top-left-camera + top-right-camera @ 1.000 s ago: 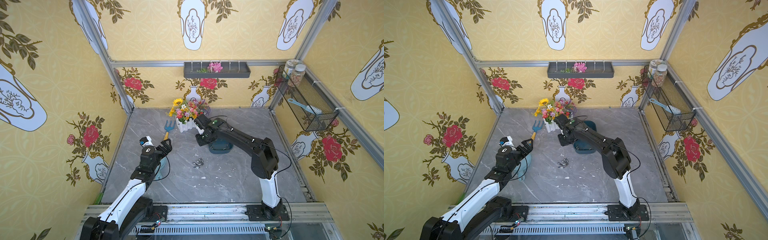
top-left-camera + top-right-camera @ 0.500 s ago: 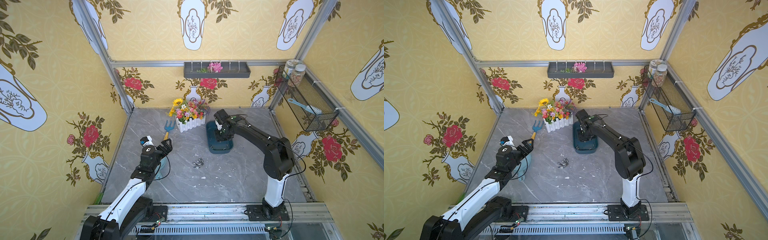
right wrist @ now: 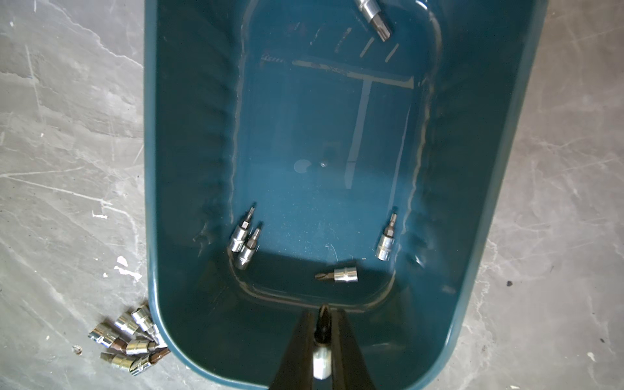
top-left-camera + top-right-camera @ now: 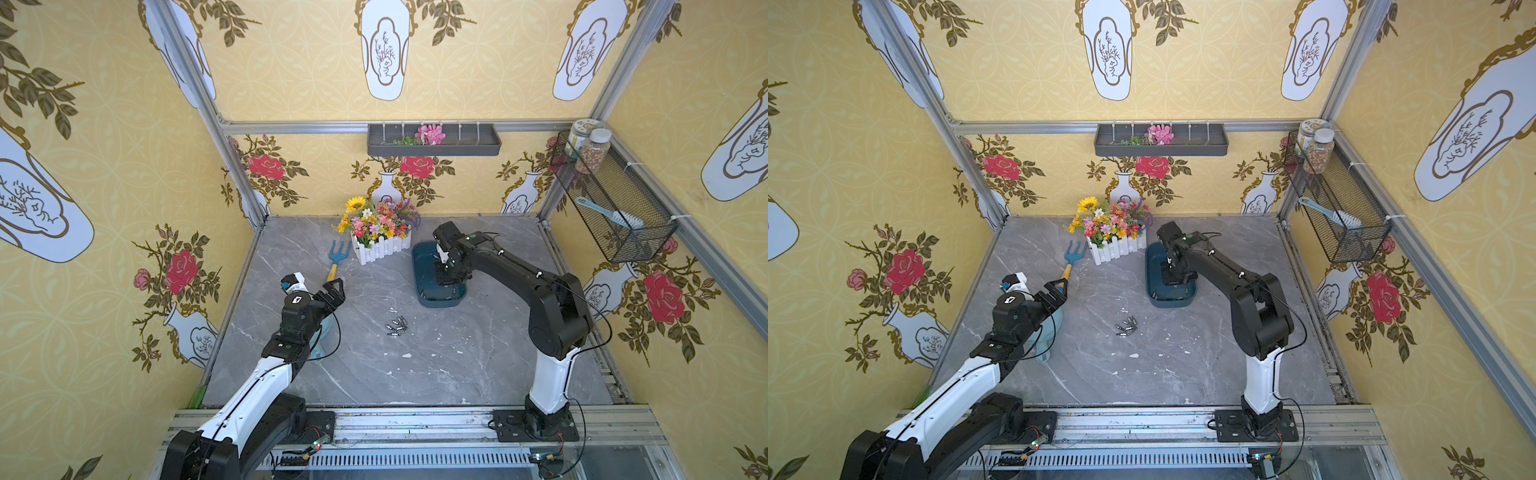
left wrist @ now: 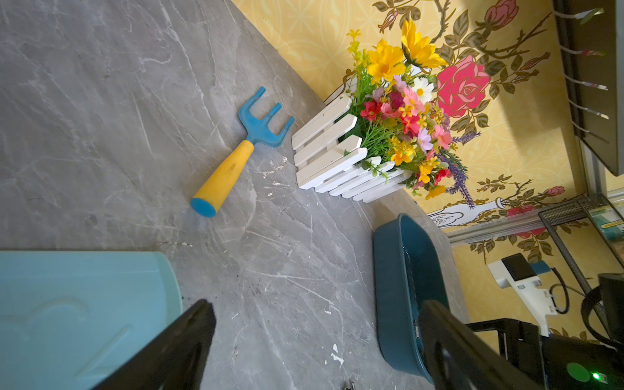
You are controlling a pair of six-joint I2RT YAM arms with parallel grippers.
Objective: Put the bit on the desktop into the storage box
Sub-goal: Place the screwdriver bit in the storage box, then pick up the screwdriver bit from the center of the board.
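In both top views the right arm (image 4: 511, 266) hides the middle of the storage box (image 4: 440, 302); the loose bits (image 4: 396, 325) blur together.

In a top view the storage box (image 4: 422, 270) sits on the desktop (image 4: 415, 374) slightly right of mid-frame, flower planter (image 4: 380, 239) just off its upper left, hand rake (image 4: 337, 259) left of that. Pile of bits (image 4: 396, 326) lies lower left of the box, apart from it, and the scoop (image 4: 325, 330) is further left again. Right wrist view: five loose bits (image 3: 339, 274) inside the box, two lying side by side.
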